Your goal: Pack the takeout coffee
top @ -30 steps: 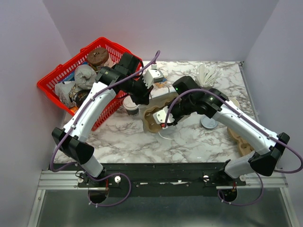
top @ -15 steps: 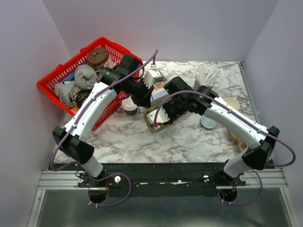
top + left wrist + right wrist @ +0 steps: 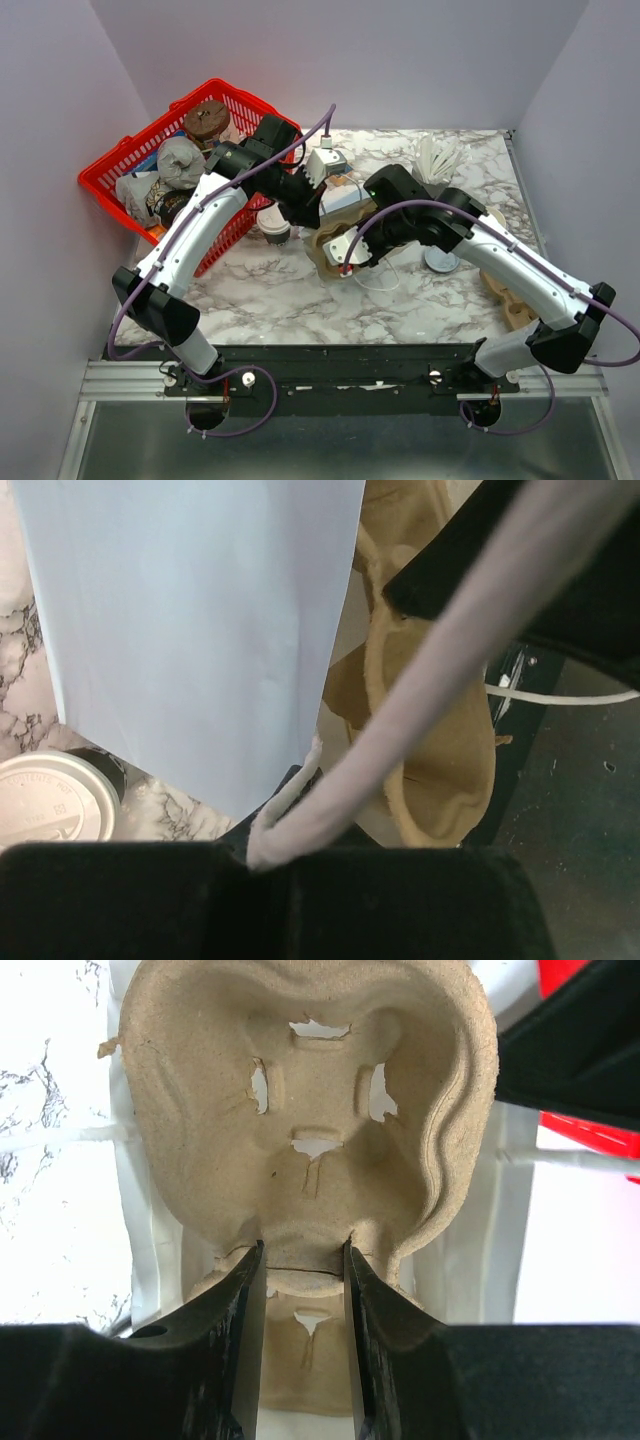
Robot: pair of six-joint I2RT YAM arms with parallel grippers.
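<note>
The takeout coffee (image 3: 275, 226), a dark cup with a white lid, stands on the marble beside the red basket; its lid also shows in the left wrist view (image 3: 48, 806). My right gripper (image 3: 346, 256) is shut on the narrow middle of a tan pulp cup carrier (image 3: 300, 1090), held over a white paper bag (image 3: 482, 1240). My left gripper (image 3: 303, 206) is at the bag's mouth (image 3: 190, 630), and the bag's white handle (image 3: 430, 670) runs out of it. Its fingertips are hidden.
A red basket (image 3: 110, 182) with several items stands at the back left. At the right are a second pulp carrier (image 3: 506, 296), a cream lidless cup (image 3: 490, 218), a grey lid disc (image 3: 440, 260) and a white bundle (image 3: 440, 156).
My right gripper carried the carrier left toward the coffee, then back right. The left arm has barely moved.
</note>
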